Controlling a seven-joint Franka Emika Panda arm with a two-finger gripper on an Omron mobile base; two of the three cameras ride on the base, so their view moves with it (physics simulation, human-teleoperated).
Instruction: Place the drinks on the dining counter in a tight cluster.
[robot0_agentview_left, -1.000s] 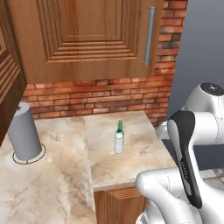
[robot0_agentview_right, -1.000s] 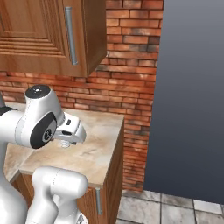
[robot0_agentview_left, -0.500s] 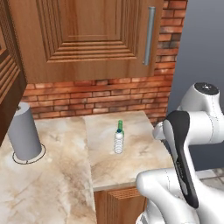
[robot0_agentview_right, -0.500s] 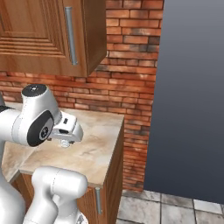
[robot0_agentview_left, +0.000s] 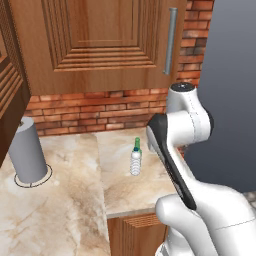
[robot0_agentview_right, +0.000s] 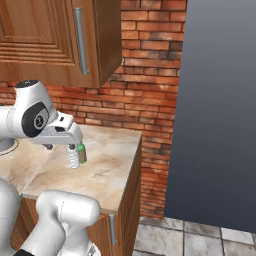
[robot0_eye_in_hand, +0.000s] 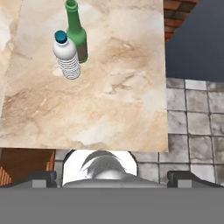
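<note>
The claw (robot0_agentview_right: 61, 148) hangs above the marbled bench (robot0_agentview_right: 107, 172), its jaws spread wide and holding nothing. In the hand view its two dark fingertips (robot0_eye_in_hand: 40, 178) stand far apart at the near edge, over the bench front and grey floor tiles (robot0_eye_in_hand: 192, 113). Just beyond, the small clear water bottle (robot0_eye_in_hand: 66, 55) stands upright on the stone, touching or just beside the slim green glass bottle (robot0_eye_in_hand: 76, 31) behind it. Farther left stands a grey cylinder (robot0_agentview_left: 26, 151). Behind runs the brick wall (robot0_agentview_right: 147, 80), under a wooden cupboard (robot0_agentview_left: 100, 45).
</note>
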